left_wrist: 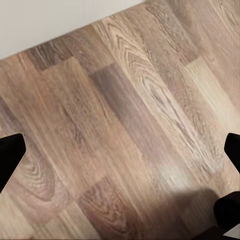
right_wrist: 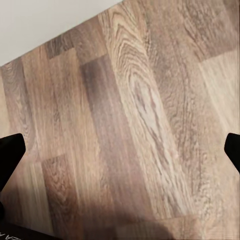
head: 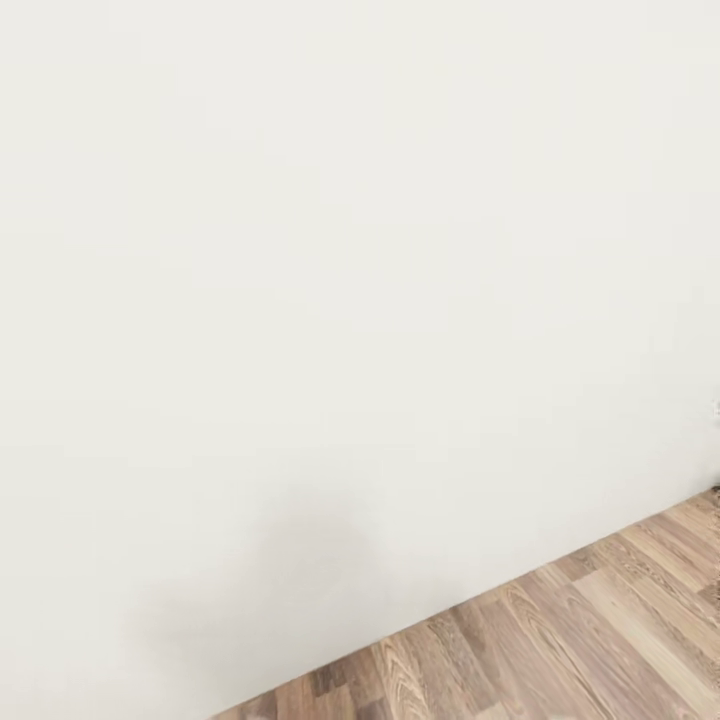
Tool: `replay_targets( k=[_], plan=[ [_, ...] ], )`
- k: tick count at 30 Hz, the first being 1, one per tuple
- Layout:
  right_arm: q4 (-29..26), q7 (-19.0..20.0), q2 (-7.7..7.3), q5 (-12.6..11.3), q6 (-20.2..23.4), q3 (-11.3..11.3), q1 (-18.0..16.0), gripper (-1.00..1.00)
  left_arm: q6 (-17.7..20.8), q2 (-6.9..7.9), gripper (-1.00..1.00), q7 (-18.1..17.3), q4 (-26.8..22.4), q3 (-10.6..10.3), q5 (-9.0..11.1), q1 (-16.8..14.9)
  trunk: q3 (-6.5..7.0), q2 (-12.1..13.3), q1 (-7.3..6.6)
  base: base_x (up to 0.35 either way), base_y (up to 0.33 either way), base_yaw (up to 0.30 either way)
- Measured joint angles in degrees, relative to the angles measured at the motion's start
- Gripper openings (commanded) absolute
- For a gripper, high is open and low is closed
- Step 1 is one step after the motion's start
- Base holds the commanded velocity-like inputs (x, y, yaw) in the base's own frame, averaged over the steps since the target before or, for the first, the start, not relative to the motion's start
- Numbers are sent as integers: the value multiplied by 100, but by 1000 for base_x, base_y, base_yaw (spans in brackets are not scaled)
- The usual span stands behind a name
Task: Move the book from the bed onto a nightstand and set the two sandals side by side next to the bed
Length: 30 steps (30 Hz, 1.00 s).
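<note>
Black fingertips (left_wrist: pixel 11 155) of the left end effector (left_wrist: pixel 120 160) sat at opposite edges of the left wrist view, spread wide apart with nothing between them, so it was released and empty above the wood-plank floor (left_wrist: pixel 125 110). Likewise the right end effector (right_wrist: pixel 120 155) showed one dark fingertip (right_wrist: pixel 10 152) at each side of its own view, parted and holding nothing, over brown planks (right_wrist: pixel 140 100) with strong grain. Each wrist camera also caught a strip of white wall (left_wrist: pixel 50 20) where the boards ended, and a soft shadow darkened the planks nearest each end effector. From the head camera, a plain white wall (head: pixel 330 250) took up nearly everything, with a faint grey shadow on it toward 6 o'clock. Floorboards (head: pixel 560 640) of the bedroom appeared as a wedge toward 5 o'clock, their meeting line with the wall rising toward 3 o'clock. Something small and dark touched the frame edge at about 3 o'clock, too little of it visible to identify. Where the book, the bed, the nightstand and the sandals lay, I could not tell from these views.
</note>
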Motion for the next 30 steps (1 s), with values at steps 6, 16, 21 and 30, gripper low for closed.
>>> replay_targets(
  k=[6, 16, 21, 30],
  plan=[
    [0, 0, 0, 0, 0, 0, 0, 100, 0, 0, 100, 0, -1, 0, 0, 0, 0, 0, 0, 326, 0, -187],
    [0, 0, 0, 0, 0, 0, 0, 100, 0, 0, 100, 0, 0, 0, 0, 0, 0, 0, 3, 189, 0, -187],
    [0, 0, 0, 0, 0, 0, 0, 100, 0, 0, 100, 0, 1, 0, 0, 0, 0, 0, 3, 20, 0, -187],
    [0, 1, 0, 0, 0, 0, 0, 100, 0, 0, 100, 0, 1, 0, 0, 0, 0, 0, 3, 3, 0, -187]
  ],
)
